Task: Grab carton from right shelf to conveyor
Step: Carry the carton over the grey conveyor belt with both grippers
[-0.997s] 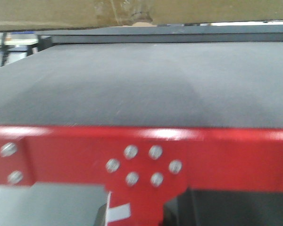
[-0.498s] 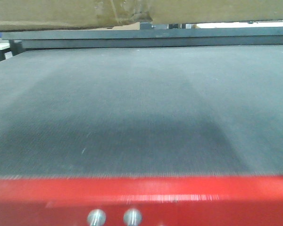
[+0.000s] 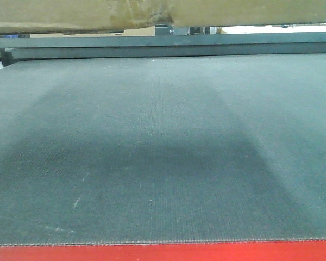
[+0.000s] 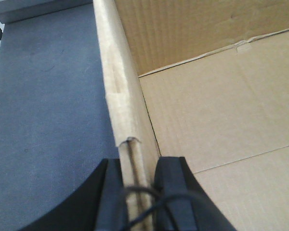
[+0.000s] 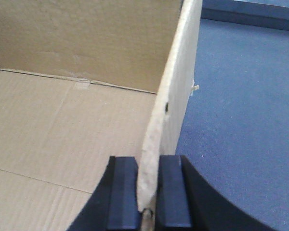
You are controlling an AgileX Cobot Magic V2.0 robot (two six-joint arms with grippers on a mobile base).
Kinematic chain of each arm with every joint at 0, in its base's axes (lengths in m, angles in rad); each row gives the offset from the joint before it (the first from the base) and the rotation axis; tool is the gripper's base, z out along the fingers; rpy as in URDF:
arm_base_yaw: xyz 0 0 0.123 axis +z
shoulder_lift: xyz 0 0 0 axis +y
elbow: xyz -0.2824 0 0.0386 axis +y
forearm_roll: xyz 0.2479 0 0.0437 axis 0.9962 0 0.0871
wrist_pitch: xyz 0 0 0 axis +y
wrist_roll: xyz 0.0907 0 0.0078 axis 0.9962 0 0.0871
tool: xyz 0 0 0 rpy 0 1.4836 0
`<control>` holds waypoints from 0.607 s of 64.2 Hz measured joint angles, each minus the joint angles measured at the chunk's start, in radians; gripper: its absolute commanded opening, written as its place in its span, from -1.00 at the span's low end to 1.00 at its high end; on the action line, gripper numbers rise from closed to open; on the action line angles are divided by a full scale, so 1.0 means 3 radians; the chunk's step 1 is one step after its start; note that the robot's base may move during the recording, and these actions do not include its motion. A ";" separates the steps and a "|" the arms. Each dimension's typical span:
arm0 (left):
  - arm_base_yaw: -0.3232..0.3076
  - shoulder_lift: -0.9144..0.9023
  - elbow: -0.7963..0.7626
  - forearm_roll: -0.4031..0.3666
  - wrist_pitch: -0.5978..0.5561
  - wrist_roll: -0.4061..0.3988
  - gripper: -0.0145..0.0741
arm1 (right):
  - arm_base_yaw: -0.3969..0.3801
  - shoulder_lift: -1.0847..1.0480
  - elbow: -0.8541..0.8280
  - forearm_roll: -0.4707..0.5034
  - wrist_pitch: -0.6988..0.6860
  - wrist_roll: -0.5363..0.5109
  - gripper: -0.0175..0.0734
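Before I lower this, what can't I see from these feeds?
Front view: the carton is cut off by the top edge; only its lower strip shows above the conveyor.
Left wrist view: the carton's wall, pinched in the left claw, hides the gap beneath.
Right wrist view: likewise at the right claw.
The right shelf: in no view.

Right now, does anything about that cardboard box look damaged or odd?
Yes, minor wear. In the front view, the carton has a small tear at its centre seam. The wall edge pinched by the left gripper is frayed, and the wall in the right gripper shows a small dark hole.
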 measured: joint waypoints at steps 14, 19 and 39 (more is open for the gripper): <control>0.0000 0.0000 0.0000 0.0000 0.0000 0.0000 -0.71 | 0.0000 0.0000 0.0000 0.0000 0.0000 0.0000 -0.77; 0.0000 0.0000 0.0000 0.0000 0.0000 0.0000 -0.71 | 0.0000 0.0000 0.0000 0.0000 0.0000 0.0000 -0.77; 0.0000 0.0000 0.0000 0.0000 0.0000 0.0000 -0.71 | 0.0000 0.0000 0.0000 0.0000 0.0000 0.0000 -0.77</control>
